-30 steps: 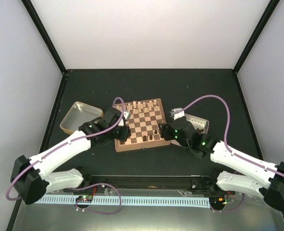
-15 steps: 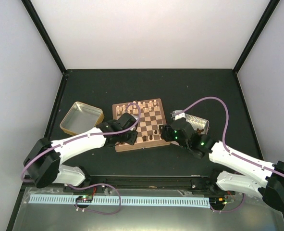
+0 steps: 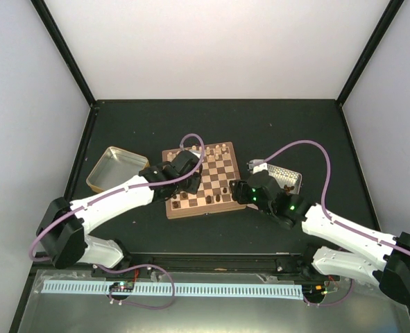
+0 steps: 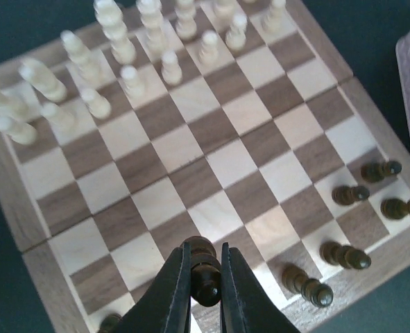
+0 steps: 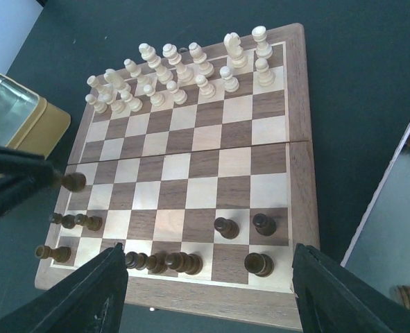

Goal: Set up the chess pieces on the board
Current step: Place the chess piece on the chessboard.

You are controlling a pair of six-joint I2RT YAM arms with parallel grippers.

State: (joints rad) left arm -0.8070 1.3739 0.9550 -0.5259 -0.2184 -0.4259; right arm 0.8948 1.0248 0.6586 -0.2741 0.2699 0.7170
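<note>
Black fingers of the R gripper stand wide apart w/ nothing between them, hovering at the near edge of the board; in the top view it sits by the near right corner. Dark chess pieces stand on the nearest two rows: a bunch toward the near left, three toward the right, w/ gaps between. L gripper is clamped on one dark piece, pinched between both fingers, over the board's left side in the nearer half; can't tell if its base touches a square. Cream pieces fill the far two rows, upright, crowded at the far left. Beside the board on the black table: yellow-rimmed tin just left, tray just right. A few dark shapes show in the tray at the R wrist view's edge, too blurred to name.
</note>
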